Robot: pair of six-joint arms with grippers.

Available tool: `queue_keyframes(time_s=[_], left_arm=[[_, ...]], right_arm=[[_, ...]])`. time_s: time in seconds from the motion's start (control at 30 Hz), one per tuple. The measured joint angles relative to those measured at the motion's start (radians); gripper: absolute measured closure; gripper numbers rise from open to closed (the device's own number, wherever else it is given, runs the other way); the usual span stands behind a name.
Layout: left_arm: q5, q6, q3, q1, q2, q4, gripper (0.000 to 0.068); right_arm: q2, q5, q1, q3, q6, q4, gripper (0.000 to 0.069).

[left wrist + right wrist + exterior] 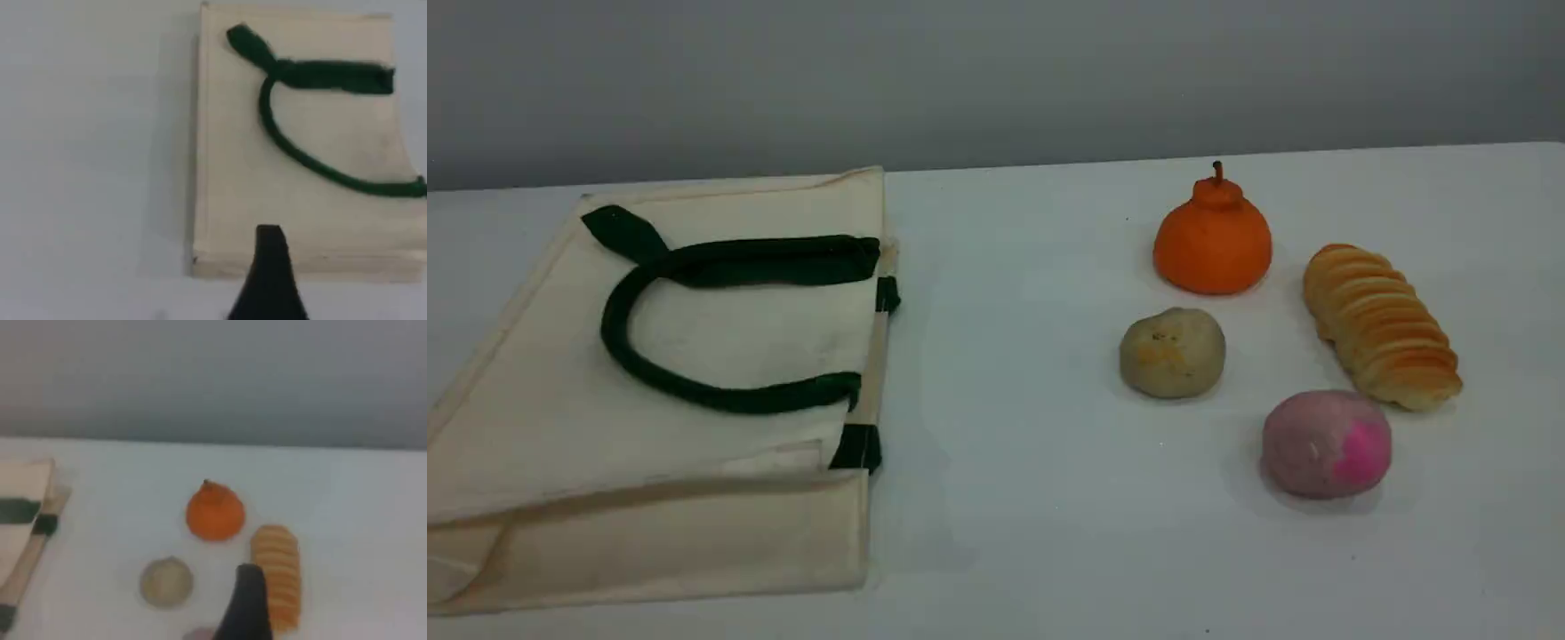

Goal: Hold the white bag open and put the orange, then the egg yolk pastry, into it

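The white bag [694, 373] lies flat on the table [1032, 498] in the left half of the scene view, its mouth edge facing the middle of the frame. A dark green handle [627, 356] loops across its upper face, and short green patches sit along the mouth edge.

In the right half of that view lie 4 foods, none touching another. The orange [1213, 238] stands upper right of centre, knobbed top and dark stem pointing up. The egg yolk pastry [1172, 352] rests just below it and slightly left, yellowish blotch on top. A ridged bread roll [1380, 325] lies slantwise to the right of both, and a pink-purple ball [1327, 443] sits lowest, below the roll.

Neither arm shows in the scene view. In the left wrist view 1 dark fingertip of the left gripper [269, 273] rises from the bottom edge, over the bag's near edge. In the right wrist view 1 fingertip of the right gripper [248, 603] rises at bottom centre, between the pastry and the roll. On both, the fingers stand wide apart and hold nothing.
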Motion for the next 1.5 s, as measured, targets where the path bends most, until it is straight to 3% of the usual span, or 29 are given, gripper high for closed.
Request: queue_keyframes(time_s=[0.13, 0.33, 0.53, 0.67, 0.97, 1.17, 1.3, 1.5], left_arm=[[-0.062, -0.01, -0.001, 0.001, 0.172, 0.002, 0.0177], [-0.201, -0.072, -0.024, 0.001, 0.399, 0.006, 0.0177], [-0.321, -0.078, -0.055, 0.001, 0.579, 0.007, 0.0177], [-0.329, -0.077, -0.09, 0.001, 0.686, 0.039, 0.0177], [-0.416, -0.08, -0.196, 0.001, 0.915, 0.029, 0.0177], [-0.417, -0.08, -0.272, 0.001, 1.056, 0.029, 0.0177], [-0.416, -0.049, -0.331, 0.001, 1.136, -0.025, 0.0177], [-0.4, 0.078, -0.412, -0.017, 1.233, -0.141, 0.0177]], right_arm=[[0.146, -0.016, 0.0, -0.046, -0.026, 0.058, 0.0115], [0.283, -0.06, 0.0, -0.049, -0.093, 0.136, 0.0115], [0.387, -0.115, 0.0, -0.048, -0.131, 0.231, 0.0115], [0.455, -0.131, 0.0, -0.048, -0.171, 0.316, 0.0115], [0.553, -0.173, 0.0, -0.048, -0.277, 0.506, 0.0118], [0.578, -0.187, 0.0, -0.048, -0.384, 0.624, 0.0118], [0.599, -0.19, 0.0, -0.048, -0.44, 0.674, 0.0118], [0.634, -0.203, 0.0, -0.048, -0.478, 0.7, 0.0118]])
